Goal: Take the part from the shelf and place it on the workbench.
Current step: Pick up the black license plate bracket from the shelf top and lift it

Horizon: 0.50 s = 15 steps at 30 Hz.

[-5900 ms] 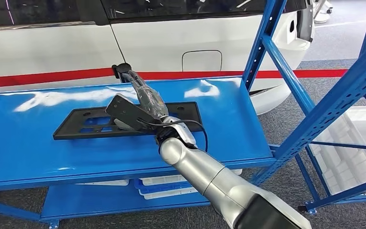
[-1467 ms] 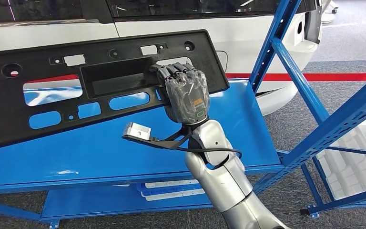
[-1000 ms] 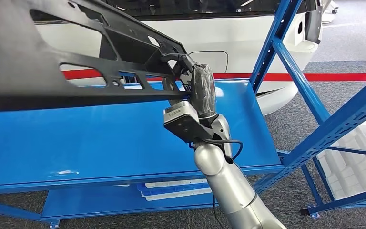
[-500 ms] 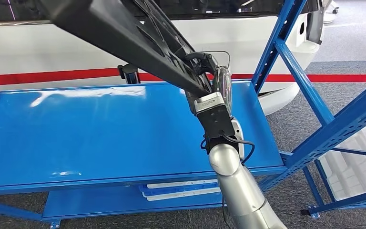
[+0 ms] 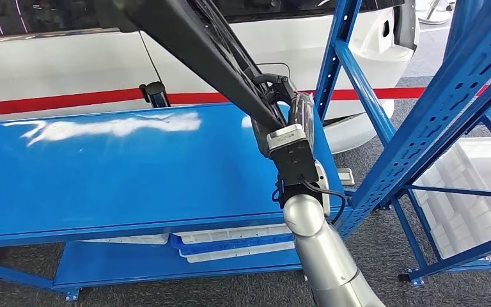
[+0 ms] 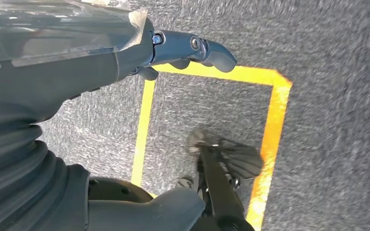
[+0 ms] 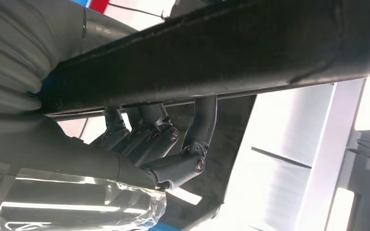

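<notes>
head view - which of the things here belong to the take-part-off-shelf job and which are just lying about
Belongs to the job:
- black part, held up off the shelf
- right robot hand, gripping the part
- blue shelf, where the part came from

Just lying about:
- white car behind the shelf
- white trays on the lower level
- left robot hand, holding nothing, over the floor

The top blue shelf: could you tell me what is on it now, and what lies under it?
The top blue shelf is bare; the black part hangs above it in the right hand. Underneath, white trays peek out, mostly covered.
</notes>
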Each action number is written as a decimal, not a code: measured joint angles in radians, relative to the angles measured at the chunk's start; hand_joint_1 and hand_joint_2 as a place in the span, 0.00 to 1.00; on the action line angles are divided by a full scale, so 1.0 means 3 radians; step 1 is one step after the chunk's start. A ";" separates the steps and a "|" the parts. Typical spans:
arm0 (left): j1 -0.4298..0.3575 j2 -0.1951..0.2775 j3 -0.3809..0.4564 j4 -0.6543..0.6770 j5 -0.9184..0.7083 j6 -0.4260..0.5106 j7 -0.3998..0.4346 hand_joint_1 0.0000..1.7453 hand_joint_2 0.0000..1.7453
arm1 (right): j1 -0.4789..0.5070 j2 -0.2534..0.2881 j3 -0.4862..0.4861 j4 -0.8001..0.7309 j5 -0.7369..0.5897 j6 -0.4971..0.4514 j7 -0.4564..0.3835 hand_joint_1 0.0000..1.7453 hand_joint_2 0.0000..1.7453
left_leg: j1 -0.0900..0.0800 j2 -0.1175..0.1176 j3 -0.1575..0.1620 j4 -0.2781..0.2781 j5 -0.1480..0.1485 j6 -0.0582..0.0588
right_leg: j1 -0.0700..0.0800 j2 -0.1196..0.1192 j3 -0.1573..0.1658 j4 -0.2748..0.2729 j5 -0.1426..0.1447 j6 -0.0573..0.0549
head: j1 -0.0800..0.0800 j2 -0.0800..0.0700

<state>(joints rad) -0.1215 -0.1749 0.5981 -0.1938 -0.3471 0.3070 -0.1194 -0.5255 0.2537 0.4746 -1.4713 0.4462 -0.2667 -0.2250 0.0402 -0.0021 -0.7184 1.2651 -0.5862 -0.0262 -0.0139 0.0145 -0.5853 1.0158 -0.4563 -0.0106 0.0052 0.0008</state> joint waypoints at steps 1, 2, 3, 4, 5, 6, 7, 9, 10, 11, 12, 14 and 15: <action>0.0000 0.0000 0.0000 0.0000 -0.0001 -0.0001 0.0000 0.00 1.00 | 0.0006 0.0000 -0.0001 0.0002 -0.0013 0.0015 0.0003 1.00 1.00 | -0.0005 0.0000 -0.0003 0.0094 -0.0027 0.0012 | 0.0021 -0.0001 -0.0024 0.0001 0.0017 -0.0019 | 0.0001 0.0000; -0.0001 0.0001 -0.0001 0.0000 -0.0002 0.0000 0.0000 0.00 1.00 | 0.0014 0.0000 -0.0001 0.0003 -0.0029 0.0031 0.0005 1.00 1.00 | -0.0013 0.0000 0.0055 0.0066 0.0003 0.0033 | 0.0041 -0.0001 -0.0044 0.0001 0.0034 -0.0031 | 0.0001 0.0000; -0.0002 0.0001 -0.0001 0.0000 -0.0002 0.0005 0.0000 0.00 1.00 | 0.0020 0.0000 -0.0002 0.0003 -0.0045 0.0050 0.0007 1.00 1.00 | -0.0026 -0.0001 0.0177 -0.0082 0.0074 0.0063 | 0.0057 0.0000 -0.0061 0.0002 0.0049 -0.0037 | 0.0001 0.0000; -0.0006 0.0003 -0.0001 0.0000 0.0001 0.0010 0.0000 0.00 1.00 | 0.0024 0.0002 -0.0004 0.0003 -0.0059 0.0067 0.0008 1.00 1.00 | -0.0045 -0.0004 0.0338 -0.0305 0.0147 0.0103 | 0.0066 0.0001 -0.0073 0.0002 0.0064 -0.0039 | 0.0001 0.0000; -0.0010 0.0006 0.0000 -0.0001 0.0007 0.0016 0.0000 0.00 1.00 | 0.0025 0.0004 -0.0006 0.0003 -0.0071 0.0085 0.0009 1.00 1.00 | -0.0066 -0.0004 0.0493 -0.0536 0.0192 0.0142 | 0.0079 0.0001 -0.0083 0.0003 0.0079 -0.0033 | 0.0003 0.0000; -0.0014 0.0010 0.0001 -0.0001 0.0018 0.0020 -0.0001 0.00 1.00 | 0.0025 0.0007 -0.0008 0.0002 -0.0080 0.0104 0.0011 1.00 1.00 | -0.0089 -0.0004 0.0606 -0.0710 0.0220 0.0167 | 0.0079 -0.0001 -0.0090 0.0003 0.0093 -0.0021 | 0.0004 0.0000; -0.0016 0.0014 0.0003 -0.0002 0.0028 0.0022 -0.0002 0.00 1.00 | 0.0026 0.0012 -0.0009 0.0002 -0.0088 0.0124 0.0016 1.00 1.00 | -0.0111 -0.0005 0.0665 -0.0812 0.0225 0.0186 | 0.0074 -0.0005 -0.0094 0.0003 0.0108 -0.0004 | 0.0004 0.0000; -0.0011 0.0018 0.0008 -0.0002 0.0044 0.0022 -0.0013 0.00 1.00 | 0.0028 0.0022 -0.0011 0.0002 -0.0094 0.0168 0.0034 1.00 1.00 | -0.0135 -0.0002 0.0672 -0.0866 0.0261 0.0200 | 0.0062 -0.0013 -0.0106 -0.0003 0.0139 0.0046 | 0.0002 0.0000; -0.0008 0.0019 0.0011 -0.0001 0.0047 0.0020 -0.0020 0.00 1.00 | 0.0028 0.0025 -0.0012 0.0004 -0.0092 0.0187 0.0043 1.00 1.00 | -0.0132 0.0006 0.0665 -0.0894 0.0296 0.0210 | 0.0062 -0.0015 -0.0121 0.0006 0.0133 0.0065 | 0.0003 0.0000; -0.0006 0.0020 0.0012 -0.0002 0.0048 0.0018 -0.0028 0.00 1.00 | 0.0027 0.0027 -0.0012 0.0005 -0.0087 0.0202 0.0052 1.00 1.00 | -0.0124 0.0016 0.0650 -0.0920 0.0338 0.0224 | 0.0064 -0.0017 -0.0154 0.0052 0.0085 0.0073 | 0.0009 0.0000; -0.0004 0.0021 0.0013 -0.0002 0.0048 0.0012 -0.0037 0.00 1.00 | 0.0026 0.0026 -0.0013 0.0008 -0.0082 0.0211 0.0059 1.00 1.00 | -0.0113 0.0025 0.0625 -0.0945 0.0381 0.0234 | 0.0064 -0.0019 -0.0204 0.0156 -0.0008 0.0070 | 0.0014 0.0000; -0.0003 0.0019 0.0013 -0.0002 0.0046 -0.0010 -0.0068 0.00 1.00 | 0.0032 0.0024 -0.0014 0.0020 -0.0074 0.0217 0.0066 1.00 1.00 | -0.0106 0.0036 0.0548 -0.0954 0.0446 0.0244 | 0.0038 -0.0022 -0.0338 0.0541 -0.0268 0.0059 | 0.0024 0.0000; -0.0001 0.0018 0.0013 -0.0001 0.0045 -0.0024 -0.0086 0.00 1.00 | 0.0042 0.0021 -0.0015 0.0030 -0.0072 0.0218 0.0069 1.00 1.00 | -0.0104 0.0040 0.0507 -0.0952 0.0475 0.0238 | 0.0021 -0.0022 -0.0389 0.0744 -0.0361 0.0072 | 0.0025 0.0000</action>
<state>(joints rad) -0.1218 -0.1696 0.6021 -0.1942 -0.3338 0.2999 -0.1452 -0.5129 0.2601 0.4701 -1.4624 0.4246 -0.2014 -0.2044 0.0090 0.0098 -0.5664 0.9795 -0.4438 0.0453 -0.0075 0.0079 -0.7019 1.2390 -0.5647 0.0109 0.0126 0.0008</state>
